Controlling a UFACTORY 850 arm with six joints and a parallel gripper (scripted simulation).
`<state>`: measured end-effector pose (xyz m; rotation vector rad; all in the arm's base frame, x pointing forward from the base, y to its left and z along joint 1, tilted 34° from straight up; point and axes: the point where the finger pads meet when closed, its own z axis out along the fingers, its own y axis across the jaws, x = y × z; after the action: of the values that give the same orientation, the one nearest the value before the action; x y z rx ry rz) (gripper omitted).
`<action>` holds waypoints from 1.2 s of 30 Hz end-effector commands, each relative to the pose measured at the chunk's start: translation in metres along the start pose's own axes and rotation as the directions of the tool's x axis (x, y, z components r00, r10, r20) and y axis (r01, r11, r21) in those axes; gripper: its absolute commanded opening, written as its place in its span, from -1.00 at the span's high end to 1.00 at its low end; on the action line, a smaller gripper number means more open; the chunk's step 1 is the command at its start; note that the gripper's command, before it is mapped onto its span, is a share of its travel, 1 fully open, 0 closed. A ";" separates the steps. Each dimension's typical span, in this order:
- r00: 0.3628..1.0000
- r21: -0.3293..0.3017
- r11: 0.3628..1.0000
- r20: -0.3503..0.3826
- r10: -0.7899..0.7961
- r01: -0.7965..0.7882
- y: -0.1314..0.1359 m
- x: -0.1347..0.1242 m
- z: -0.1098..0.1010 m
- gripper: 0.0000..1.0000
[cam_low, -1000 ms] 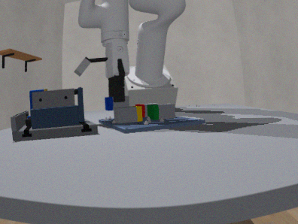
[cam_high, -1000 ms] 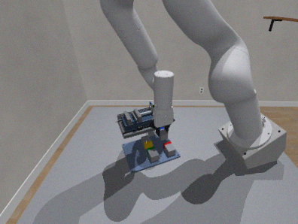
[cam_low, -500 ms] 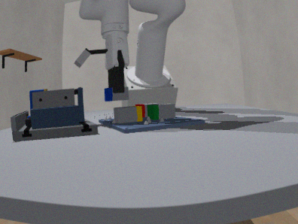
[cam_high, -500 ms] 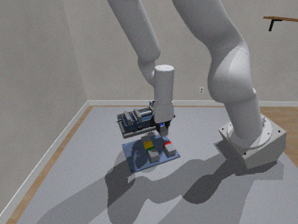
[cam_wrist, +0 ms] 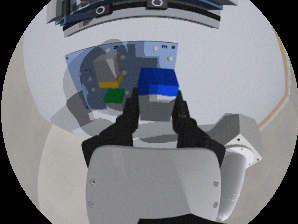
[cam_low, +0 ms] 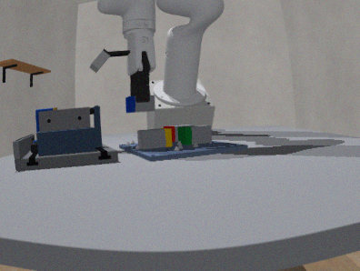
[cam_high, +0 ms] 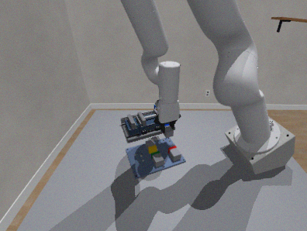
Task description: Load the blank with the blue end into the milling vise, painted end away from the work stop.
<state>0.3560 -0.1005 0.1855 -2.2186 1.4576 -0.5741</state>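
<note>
Exterior view: blue-ended blank held above the table, between vise and infeed plate.
The blank with the blue end (cam_low: 140, 104) is gripped between the black fingers of the gripper (cam_low: 140, 101), its blue end turned toward the vise side and its underside clear of everything below. The milling vise (cam_low: 68, 142) is seen at left on its grey raised plate (cam_low: 68, 160); two dark holes are noted in its grey block. On the blue infeed plate (cam_low: 155, 156), grey blanks with yellow (cam_low: 168, 137), red (cam_low: 169, 127) and green (cam_low: 185, 135) ends are seen close together. The arm's pale base (cam_low: 206, 115) is partly hidden behind them. A brown wall shelf (cam_low: 25, 66) on black brackets is observed at far left.
</note>
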 end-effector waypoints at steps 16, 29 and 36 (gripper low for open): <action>1.000 -0.001 1.000 0.006 0.001 -0.001 -0.001 0.000 -0.052 1.00; 1.000 0.003 1.000 0.000 -0.001 0.001 -0.001 0.001 -0.058 1.00; 1.000 -0.001 1.000 0.007 0.001 -0.001 -0.001 0.000 -0.063 1.00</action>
<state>0.3230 -0.1077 0.2363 -2.2172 1.4553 -0.5702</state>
